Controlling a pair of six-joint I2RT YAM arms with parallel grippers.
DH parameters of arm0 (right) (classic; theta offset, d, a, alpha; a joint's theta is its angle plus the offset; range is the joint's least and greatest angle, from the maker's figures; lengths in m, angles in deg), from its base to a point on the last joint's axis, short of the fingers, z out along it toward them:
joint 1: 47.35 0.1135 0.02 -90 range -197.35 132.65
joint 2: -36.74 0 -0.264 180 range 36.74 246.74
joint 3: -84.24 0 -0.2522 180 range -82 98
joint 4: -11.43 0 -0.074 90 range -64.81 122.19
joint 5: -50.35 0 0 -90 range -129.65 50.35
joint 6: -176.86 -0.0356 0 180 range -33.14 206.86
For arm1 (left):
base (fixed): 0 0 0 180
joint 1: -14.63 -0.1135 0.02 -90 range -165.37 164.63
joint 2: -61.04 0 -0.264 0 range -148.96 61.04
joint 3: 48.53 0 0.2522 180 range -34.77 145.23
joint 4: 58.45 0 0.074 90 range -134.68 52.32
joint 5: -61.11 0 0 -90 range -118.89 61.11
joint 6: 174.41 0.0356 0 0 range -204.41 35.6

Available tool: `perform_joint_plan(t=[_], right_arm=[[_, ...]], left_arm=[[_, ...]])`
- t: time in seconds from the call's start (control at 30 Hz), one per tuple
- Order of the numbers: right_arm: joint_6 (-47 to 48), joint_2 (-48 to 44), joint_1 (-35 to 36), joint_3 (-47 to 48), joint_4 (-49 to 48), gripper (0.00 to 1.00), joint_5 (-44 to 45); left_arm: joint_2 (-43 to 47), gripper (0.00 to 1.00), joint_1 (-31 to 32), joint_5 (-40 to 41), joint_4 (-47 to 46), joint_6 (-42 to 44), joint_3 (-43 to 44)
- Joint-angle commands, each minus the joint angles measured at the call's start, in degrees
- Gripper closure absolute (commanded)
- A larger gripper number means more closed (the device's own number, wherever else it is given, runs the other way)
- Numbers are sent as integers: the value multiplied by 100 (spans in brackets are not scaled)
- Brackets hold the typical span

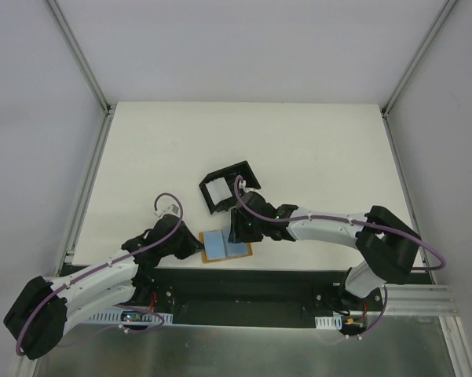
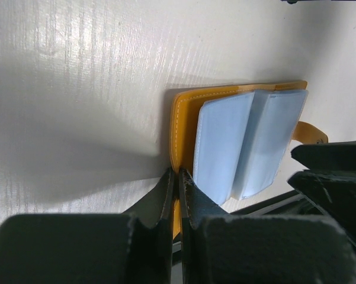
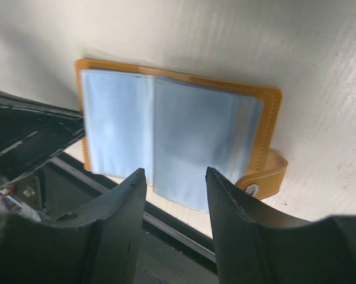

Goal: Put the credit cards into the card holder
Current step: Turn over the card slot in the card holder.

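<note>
A tan-orange folding wallet (image 1: 225, 245) lies open at the table's near edge, with pale blue plastic sleeves (image 3: 189, 130) fanned out inside it. My left gripper (image 2: 178, 175) is shut on the left edge of the wallet's orange cover (image 2: 182, 118). My right gripper (image 3: 175, 173) is open, its fingers over the near edge of the blue sleeves and not holding anything. The black card holder (image 1: 229, 187) with its white ridged insert stands just beyond the right gripper (image 1: 237, 228). No loose credit card shows; whether cards sit inside the sleeves I cannot tell.
The wallet's strap with a snap hole (image 3: 262, 180) sticks out to the right. The black base rail (image 1: 243, 287) runs just below the table's near edge. Metal frame posts (image 1: 86, 181) border the white table.
</note>
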Motion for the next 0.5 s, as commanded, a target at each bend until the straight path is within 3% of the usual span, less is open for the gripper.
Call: perform_joint_plan(t=[0.0,0.47], right_arm=[[-115,200,0,63,260,52,166],[-115,744,141,405,322,52,-256]], left_arm=[[17,100,-13,193,190,33,-42],[-54,100,-13,193,172,77,-15]])
